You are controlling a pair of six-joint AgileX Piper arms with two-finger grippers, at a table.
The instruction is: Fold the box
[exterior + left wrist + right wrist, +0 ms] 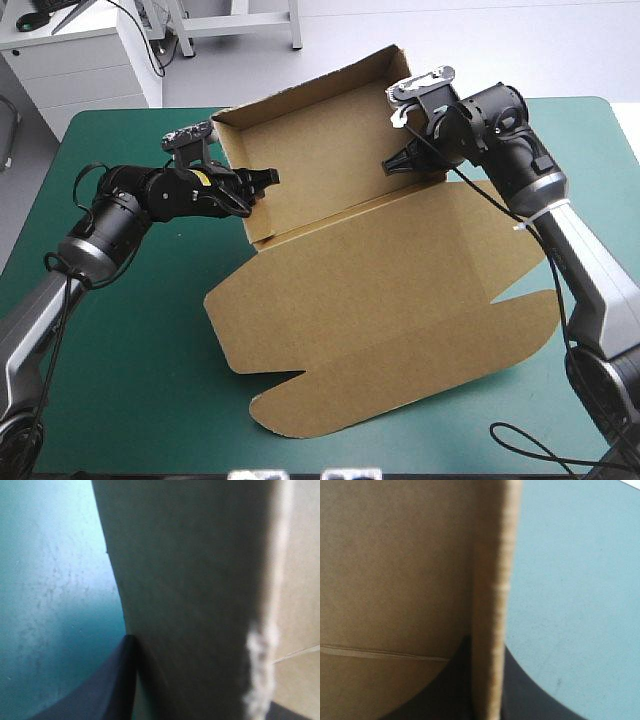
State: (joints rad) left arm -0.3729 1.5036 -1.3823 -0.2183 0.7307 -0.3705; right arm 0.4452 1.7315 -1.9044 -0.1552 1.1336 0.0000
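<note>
On the teal-green cover (130, 400), the left gripper (264, 182) pinched one raised wall of the brown box (380, 300); the right gripper (393, 163) pinched the opposite wall.

Count's pretty short here: one box (380, 290), two grippers, so the left gripper (268, 178) plus the right gripper (388, 165), and one table (130, 350).

left gripper (262, 181) and right gripper (396, 161) face each other, the right one's fingers pinched nearly together, the left one's about a third open.
</note>
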